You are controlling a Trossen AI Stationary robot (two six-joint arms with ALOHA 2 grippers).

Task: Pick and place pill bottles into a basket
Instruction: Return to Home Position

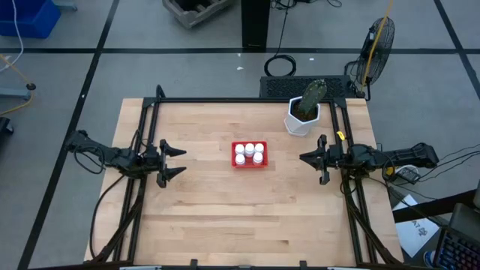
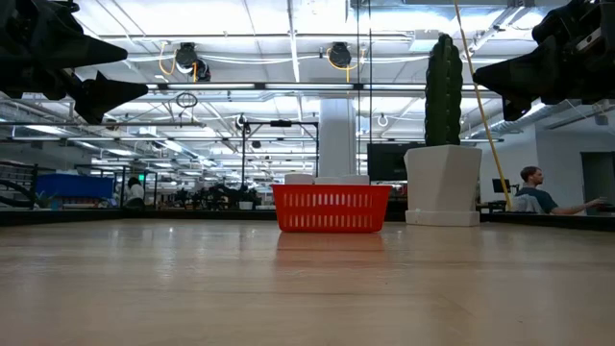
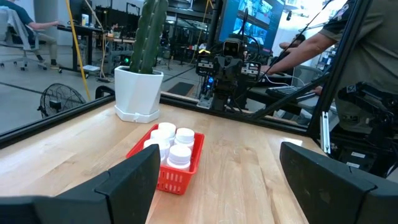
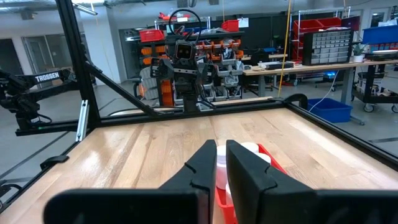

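Dark fingers (image 3: pixel 134 180) of the left gripper (image 1: pixel 181 160) sit closest to the lens in the left wrist view, spread wide with nothing between them. From above, that gripper hovers over the left part of the pale wooden table (image 1: pixel 225 225). It is well apart from the small rectangular red plastic basket with mesh sides (image 1: pixel 248 166), which stands near the table's middle. The right gripper (image 1: pixel 303 157) hangs on the opposite side, also well clear, its 2 fingers pressed almost together and holding nothing.

The small white cylindrical pill bottles with white caps (image 1: pixel 250 148) stand upright inside the basket, packed touching one another. At least 5 caps show from above, and none lies loose on the wood. A white planter pot with a tall green cactus (image 1: pixel 301 120) stands beyond the basket, toward the far right corner.

By their look, these bottles are light, rigid and smooth-walled, so probably a little slippery and ready to roll if tipped. A sound hold would be across the round body just under the cap, or straight down over the cap, with a modest squeeze. Packed this tightly, 1 nudged bottle could shove its neighbours, and the light basket itself may slide.
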